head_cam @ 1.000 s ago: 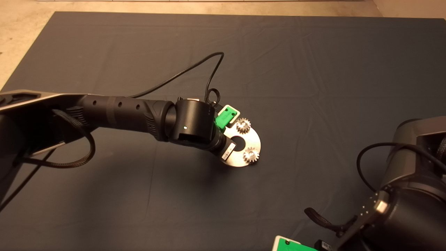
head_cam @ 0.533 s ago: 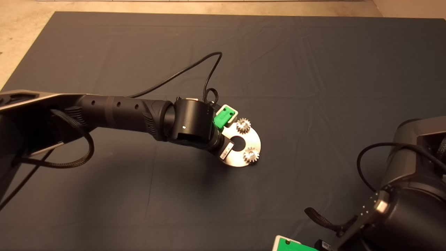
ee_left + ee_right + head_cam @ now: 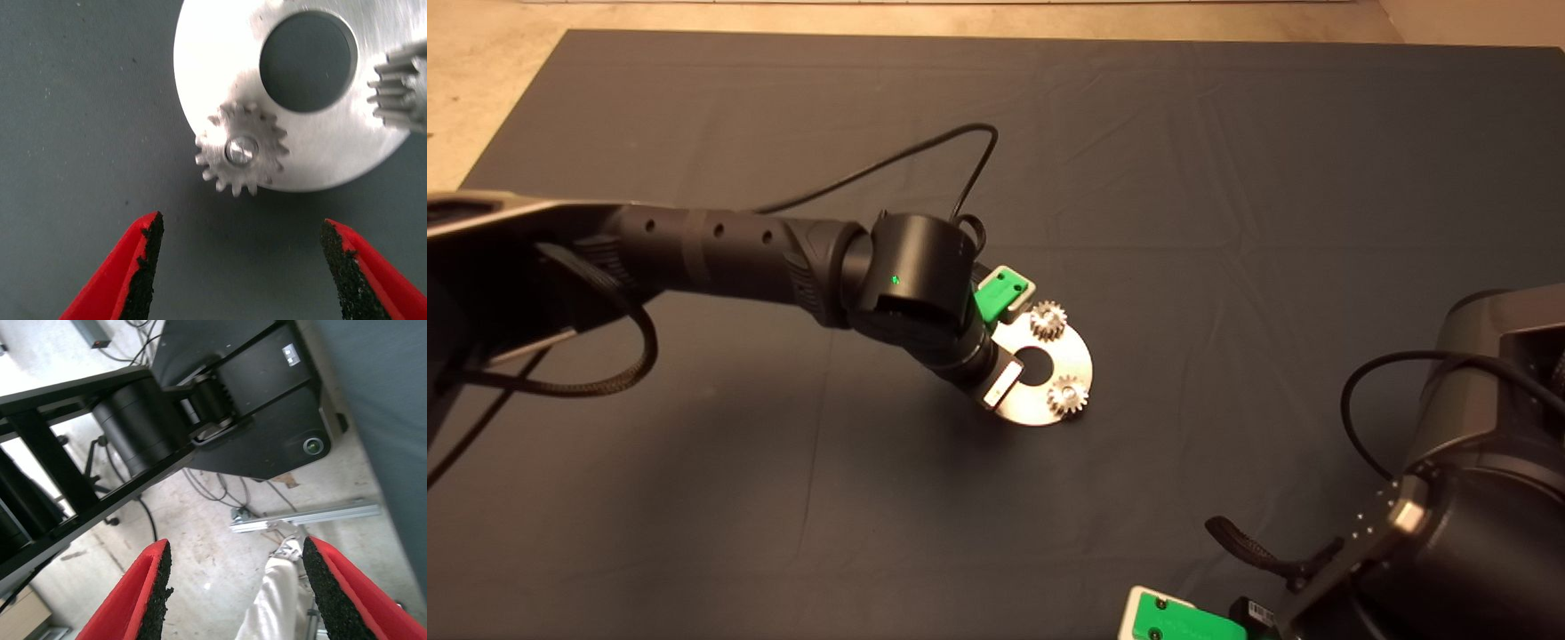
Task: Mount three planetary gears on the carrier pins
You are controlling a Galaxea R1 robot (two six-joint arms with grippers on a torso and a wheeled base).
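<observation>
- Two planetary gears sit on the disc (image 3: 1063, 360) on the table's dark mat (image 3: 1227, 178): one (image 3: 241, 155) seated on a carrier pin (image 3: 241, 149) near the rim, the other (image 3: 1049, 319) (image 3: 1067, 395) likewise at the rim.
- The left hand (image 3: 240, 267) hovers just beside that first gear, fingers (image 3: 143, 267) spread wide, holding nothing, apart from the gear.
- The right hand (image 3: 233, 593) is parked at the mat's lower right edge, open and empty; a person's leg (image 3: 277, 600) shows beyond.

The dark mat (image 3: 1227, 178) is viewed from overhead; the flat round shiny metal disc (image 3: 1072, 356) is shared — closely — by the left wrist view; floor is faced by the right.
</observation>
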